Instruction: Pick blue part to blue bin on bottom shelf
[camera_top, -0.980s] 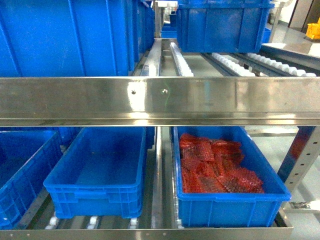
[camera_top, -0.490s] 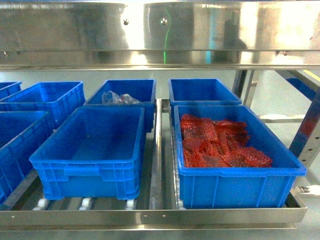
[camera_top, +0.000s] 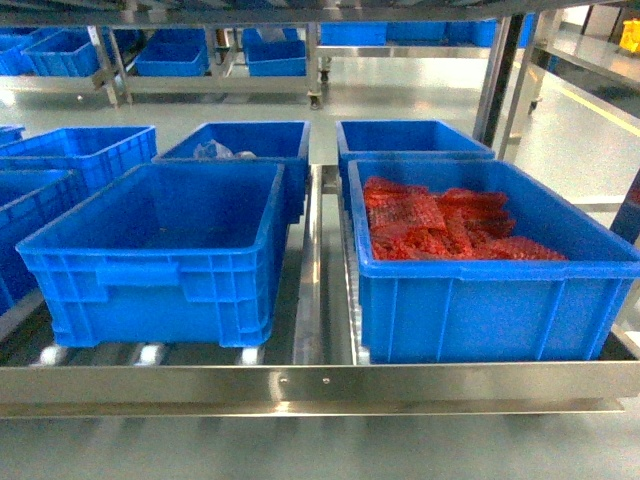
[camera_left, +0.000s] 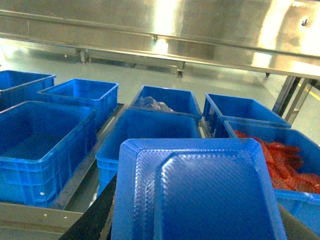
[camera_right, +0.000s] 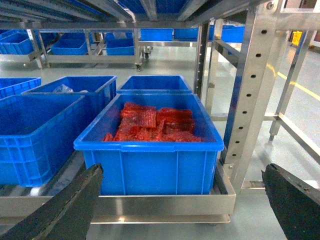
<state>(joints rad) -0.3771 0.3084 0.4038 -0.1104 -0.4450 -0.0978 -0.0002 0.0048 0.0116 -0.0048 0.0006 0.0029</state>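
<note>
- Lower now, the head view has dropped under the steel beam, level with the bottom shelf (camera_top: 320, 380).
- Left tool clamped on the blue part (camera_left: 200, 192), before the empty blue bin (camera_top: 160, 250).
- Right tool (camera_right: 185, 200) spread apart.

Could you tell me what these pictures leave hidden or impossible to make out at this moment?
- Left jaws: in the left wrist view the blue part covers them, so the grip is unseen.
- The blue part runs off the bottom edge there; absent from the head view.
- Clear item in the rear bin: too small and blurred to identify.
- Front left bin: floor partly hidden by its near wall.
- Right jaws: both bases are cut off in the right wrist view.
</note>
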